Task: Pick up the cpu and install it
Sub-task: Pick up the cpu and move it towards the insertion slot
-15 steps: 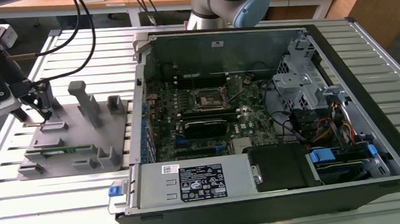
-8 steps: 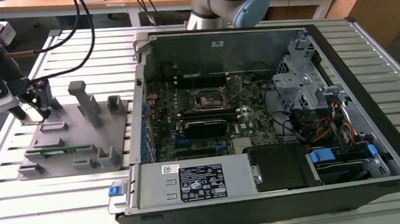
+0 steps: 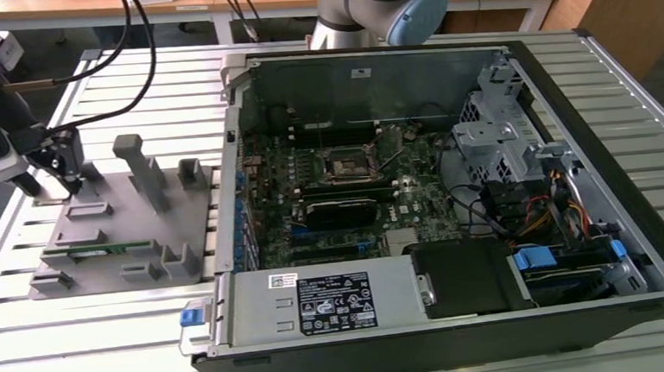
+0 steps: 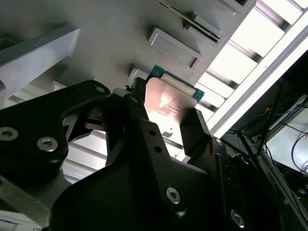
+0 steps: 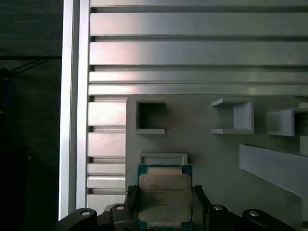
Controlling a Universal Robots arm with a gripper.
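Note:
The cpu, a flat square chip with a silvery top and a green rim, sits between my gripper's two black fingers. In the second wrist view the fingers press on the two sides of the cpu, so the gripper is shut on it. In the exterior view my gripper hangs over the far left corner of the grey fixture. The black square socket on the motherboard lies inside the open computer case, well off to the exterior view's right.
The fixture carries upright grey posts and a long green memory stick. It rests on a slatted metal table. The case wall stands between fixture and motherboard. Cables and a drive cage crowd the case's right side.

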